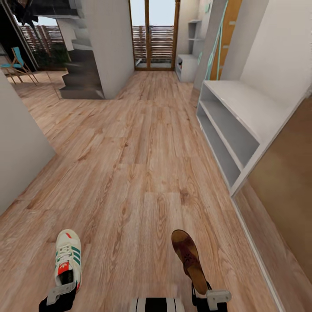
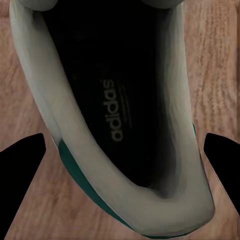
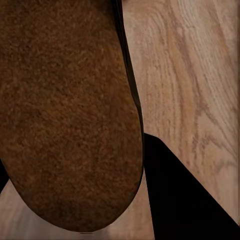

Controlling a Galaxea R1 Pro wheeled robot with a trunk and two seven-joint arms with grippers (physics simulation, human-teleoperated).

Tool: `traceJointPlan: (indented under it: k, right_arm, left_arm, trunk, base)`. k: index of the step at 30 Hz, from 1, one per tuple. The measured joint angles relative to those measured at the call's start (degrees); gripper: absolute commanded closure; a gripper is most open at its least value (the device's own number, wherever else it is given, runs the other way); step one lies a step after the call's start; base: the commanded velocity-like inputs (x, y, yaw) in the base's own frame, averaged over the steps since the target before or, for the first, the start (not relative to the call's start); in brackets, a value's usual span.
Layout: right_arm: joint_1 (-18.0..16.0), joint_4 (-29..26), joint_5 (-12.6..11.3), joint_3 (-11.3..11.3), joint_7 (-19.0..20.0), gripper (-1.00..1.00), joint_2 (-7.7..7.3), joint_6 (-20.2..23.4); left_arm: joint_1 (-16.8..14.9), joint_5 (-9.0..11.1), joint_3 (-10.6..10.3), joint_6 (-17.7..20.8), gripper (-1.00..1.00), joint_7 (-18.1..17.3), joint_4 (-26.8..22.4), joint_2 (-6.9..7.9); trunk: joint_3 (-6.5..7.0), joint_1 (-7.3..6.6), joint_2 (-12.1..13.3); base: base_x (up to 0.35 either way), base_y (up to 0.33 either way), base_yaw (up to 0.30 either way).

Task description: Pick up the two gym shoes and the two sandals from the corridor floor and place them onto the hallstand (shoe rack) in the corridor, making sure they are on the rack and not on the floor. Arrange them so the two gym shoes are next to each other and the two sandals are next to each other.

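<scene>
Light brown wood-grain planks make up the corridor floor (image 1: 143, 143), which runs from the robot toward a glazed door (image 1: 154, 34) at 12 o'clock in the head view.

The hallstand (image 1: 242, 108), a light grey unit with a wide bench top over two low open shelves, stands against the wall at about 2 o'clock. Its bench top and both visible shelves carry nothing.

One gym shoe (image 1: 68, 258), white with green side stripes, a red-orange tongue patch and a teal sole edge, sits at 7 o'clock, toe pointing away from the robot. The left gripper (image 1: 60, 292) is at the shoe's heel end. In the left wrist view the gym shoe (image 2: 125, 125) shows its dark interior with a printed insole logo, and a dark fingertip (image 2: 22, 175) stands on each side of the heel. Contact with the shoe is not confirmed, so I cannot tell whether this pincer is pinching it.

One sandal (image 1: 189, 260), dark reddish-brown with a tan insole, lies at 5 o'clock, toe also pointing away. The right gripper (image 1: 212, 299) is at its heel end. In the right wrist view the sandal's (image 3: 65, 110) suede-like insole sits close to the camera, with one dark finger (image 3: 185, 195) just beside its edge. The pincer's state here cannot be told either.
</scene>
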Motion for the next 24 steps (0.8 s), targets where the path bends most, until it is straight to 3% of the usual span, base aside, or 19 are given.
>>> traceJointPlan:
  k: [7,13,24]
  right_arm:
    - [0.0,0.51,0.05,-0.02,0.0,1.0,0.15,-0.11]
    - [0.0,1.43,0.02,-0.13,0.07,1.0,-0.02,-0.03]
    - [0.0,2.39,0.0,-0.14,0.17,1.0,-0.23,-0.09]
  left_arm:
    - [0.05,-0.01,-0.2,-0.13,1.0,-0.02,0.18,-0.03]
    - [0.05,-0.01,-1.79,-0.16,1.0,0.02,0.27,-0.03]
    - [0.05,0.09,-2.05,-0.18,1.0,0.02,0.28,-0.05]
  trunk:
    - [2.18,-0.18,0.09]
    - [3.8,-1.49,2.49]
    - [6.77,-3.91,6.9]
  base:
    - [0.0,0.0,0.0]
    - [0.0,0.0,0.0]
    - [0.0,0.0,-0.006]
